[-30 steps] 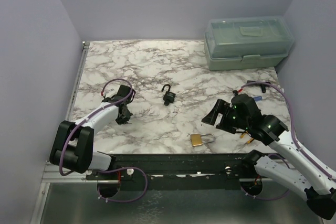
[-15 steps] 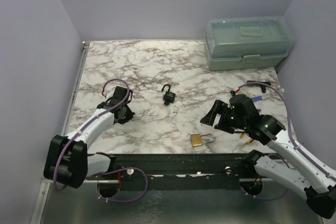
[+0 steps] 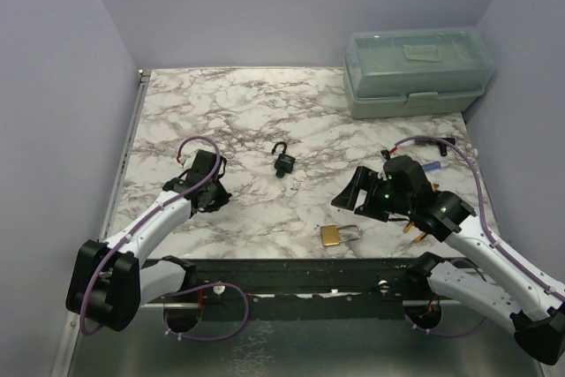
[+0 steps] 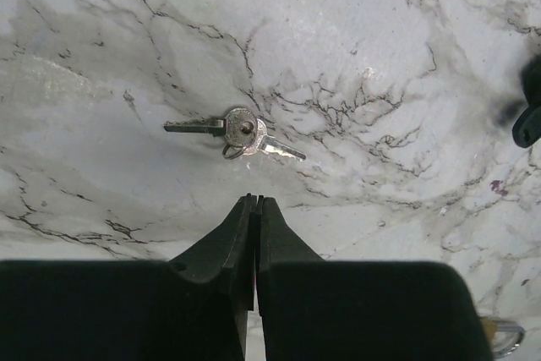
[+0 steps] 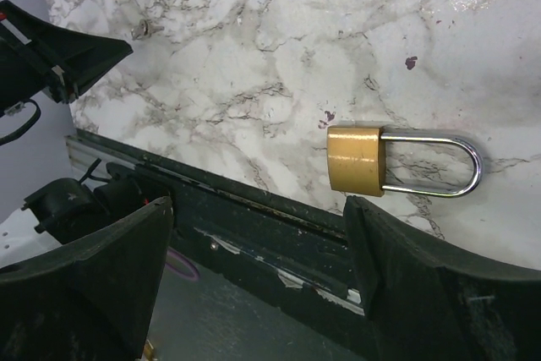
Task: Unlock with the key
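Note:
A bunch of silver keys (image 4: 239, 131) lies flat on the marble, just ahead of my left gripper (image 4: 255, 202), which is shut and empty. In the top view the left gripper (image 3: 214, 193) is at the left of the table. A brass padlock (image 3: 335, 235) with a closed steel shackle lies near the front edge; it also shows in the right wrist view (image 5: 355, 160). My right gripper (image 3: 360, 197) is open and empty above and behind it, jaws wide apart (image 5: 258, 209). A small black padlock (image 3: 282, 161) with its shackle up sits mid-table.
A pale green plastic box (image 3: 417, 72) stands at the back right. The black front rail (image 5: 254, 226) runs just below the brass padlock. The black padlock's edge shows at the right of the left wrist view (image 4: 530, 114). Cables loop off both wrists.
My left gripper has moved right and slightly nearer, toward the table's middle. My right gripper has shifted a little left. Both padlocks stay put.

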`<state>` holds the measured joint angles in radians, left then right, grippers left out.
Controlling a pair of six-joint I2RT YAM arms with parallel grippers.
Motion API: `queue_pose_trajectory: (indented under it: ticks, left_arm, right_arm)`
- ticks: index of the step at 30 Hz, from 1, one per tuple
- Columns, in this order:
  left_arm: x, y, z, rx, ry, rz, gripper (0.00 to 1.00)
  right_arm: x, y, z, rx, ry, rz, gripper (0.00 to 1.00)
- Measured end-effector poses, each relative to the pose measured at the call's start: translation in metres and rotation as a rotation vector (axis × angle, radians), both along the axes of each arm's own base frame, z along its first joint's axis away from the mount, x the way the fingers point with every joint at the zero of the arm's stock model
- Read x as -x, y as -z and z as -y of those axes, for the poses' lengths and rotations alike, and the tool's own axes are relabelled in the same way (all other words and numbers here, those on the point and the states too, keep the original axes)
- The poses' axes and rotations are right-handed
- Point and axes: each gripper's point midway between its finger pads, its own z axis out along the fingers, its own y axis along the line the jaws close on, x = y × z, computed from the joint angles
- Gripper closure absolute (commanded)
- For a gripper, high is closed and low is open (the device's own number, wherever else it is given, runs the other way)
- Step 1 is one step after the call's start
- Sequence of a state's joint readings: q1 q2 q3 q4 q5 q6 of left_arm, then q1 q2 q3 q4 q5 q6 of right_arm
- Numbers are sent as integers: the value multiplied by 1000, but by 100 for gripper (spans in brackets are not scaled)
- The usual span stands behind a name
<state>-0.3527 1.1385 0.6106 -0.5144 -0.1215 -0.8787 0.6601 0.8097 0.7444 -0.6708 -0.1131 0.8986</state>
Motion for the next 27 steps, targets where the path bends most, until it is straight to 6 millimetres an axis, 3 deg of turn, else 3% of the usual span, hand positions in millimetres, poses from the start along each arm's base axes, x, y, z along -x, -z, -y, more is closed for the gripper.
queue_pose_trajectory:
  ticks: [3,6,13,15,23,27]
  left_arm:
    - [1,0,0,1,-4,-1,57]
    - [1,-1,-3,-14,-4,2,45]
    - [-11,-9,-10,-84,12,18,53]
    - [-17,-6,-10,-106,16,5,59]
    - [-17,23,-14,-177,48,-100,66]
    - [-18,24,-14,-179,55,-102,73]
  right_arm:
    - [1,0,-2,-6,-14,2,12]
    - [1,0,-3,-8,-22,2,12]
    - [2,-1,-5,-13,-30,-3,12]
    - [2,-1,-5,-14,-31,-3,12]
    - [3,0,-4,-14,-32,-6,12]
    - [5,-1,-3,-13,-32,-8,12]
